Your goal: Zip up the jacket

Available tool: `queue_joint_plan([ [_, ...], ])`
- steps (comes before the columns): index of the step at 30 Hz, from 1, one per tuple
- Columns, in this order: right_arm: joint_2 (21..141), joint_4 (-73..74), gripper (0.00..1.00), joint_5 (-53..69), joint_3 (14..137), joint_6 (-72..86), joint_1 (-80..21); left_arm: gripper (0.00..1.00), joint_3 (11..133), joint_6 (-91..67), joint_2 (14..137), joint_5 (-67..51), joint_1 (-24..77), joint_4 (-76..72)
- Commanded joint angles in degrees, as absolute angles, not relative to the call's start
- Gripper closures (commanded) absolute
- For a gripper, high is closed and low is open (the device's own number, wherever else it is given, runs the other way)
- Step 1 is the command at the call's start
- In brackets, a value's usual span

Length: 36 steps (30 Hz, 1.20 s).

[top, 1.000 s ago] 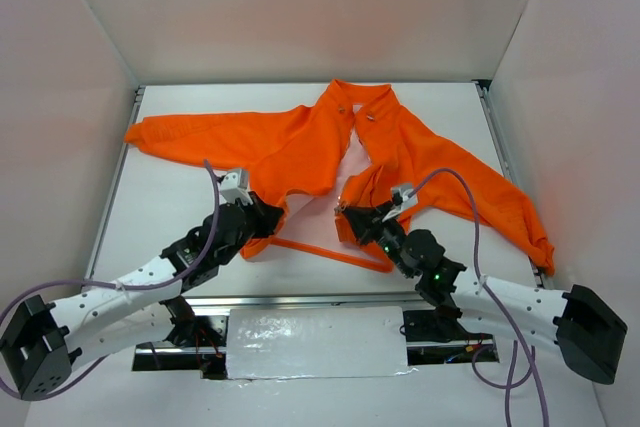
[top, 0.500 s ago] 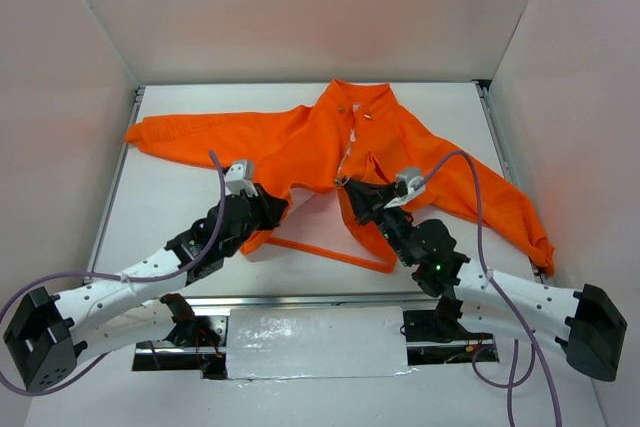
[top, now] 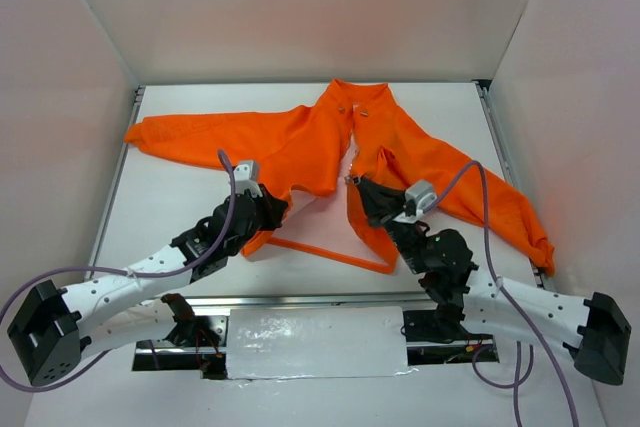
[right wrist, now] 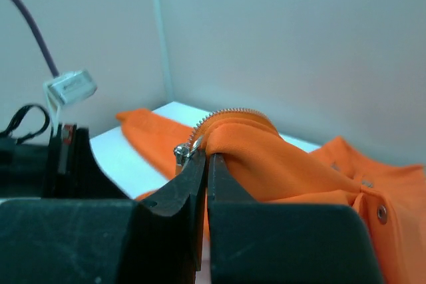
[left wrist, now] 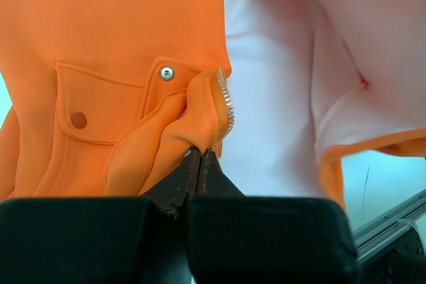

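Observation:
The bright orange jacket (top: 300, 142) lies open on the table, collar at the back, its pale lining showing in the middle. My left gripper (top: 272, 209) is shut on the jacket's left front edge by the zipper teeth (left wrist: 226, 101), just beside a flap pocket with snaps (left wrist: 110, 108). My right gripper (top: 362, 190) is shut on the right front edge of the jacket (right wrist: 279, 157), lifted off the table, with the metal zipper slider (right wrist: 183, 151) at its fingertips. The two front edges are apart.
White walls enclose the table on three sides. The jacket's sleeves reach the far left (top: 150, 137) and the right edge (top: 535, 237). The orange hem (top: 330, 253) stretches between the grippers near the front edge. A metal rail (top: 300, 299) runs along the front.
My right gripper has lifted the right front edge higher, almost straight up. My left gripper has stayed in place with its edge.

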<state>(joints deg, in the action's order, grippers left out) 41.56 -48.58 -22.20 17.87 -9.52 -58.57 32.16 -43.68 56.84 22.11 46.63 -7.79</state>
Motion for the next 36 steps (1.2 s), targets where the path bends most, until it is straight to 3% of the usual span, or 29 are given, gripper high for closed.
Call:
queue_joint_plan([
  [1, 46.73, -43.7, 1.0, -22.04, 22.67, -15.99, -57.22, 1.0, 34.1, -42.89, 55.81, 23.47, 46.76, -11.25],
  [5, 58.71, -51.9, 1.0, -44.26, 29.09, -25.99, -62.73, 1.0, 35.59, -42.72, 56.69, 22.94, 46.67, -10.64],
  [6, 57.75, -63.95, 1.0, -44.04, 28.13, -31.67, -67.19, 1.0, 35.94, -42.28, 56.86, 22.94, 46.67, -10.11],
  [8, 51.88, -69.77, 1.0, -36.78, 23.92, -31.74, -70.04, 1.0, 36.47, -42.19, 56.95, 23.12, 46.76, -9.93],
  [10, 46.35, -60.96, 1.0, -26.25, 24.07, -27.27, -70.32, 1.0, 36.56, -42.01, 56.43, 23.38, 46.67, -9.32],
  [11, 45.88, -55.43, 1.0, -26.28, 24.69, -23.85, -70.05, 1.0, 36.39, -42.1, 56.08, 23.64, 46.76, -9.14],
  [14, 46.93, -61.49, 1.0, -30.23, 20.41, -23.47, -70.14, 1.0, 34.29, -42.45, 54.06, 23.73, 46.76, -9.58],
  [18, 40.71, -48.36, 1.0, -26.46, 19.16, -14.52, -70.05, 1.0, 34.19, -42.01, 52.82, 23.56, 46.67, -9.06],
  [27, 36.91, -42.1, 1.0, -23.82, 12.93, 4.91, -70.22, 1.0, 34.98, -39.37, 50.19, 16.27, 46.76, -16.51],
  [36, 45.96, -40.35, 1.0, -39.86, 14.85, 23.98, -71.97, 1.0, 28.84, -45.87, 50.18, 14.14, 47.72, -29.43],
])
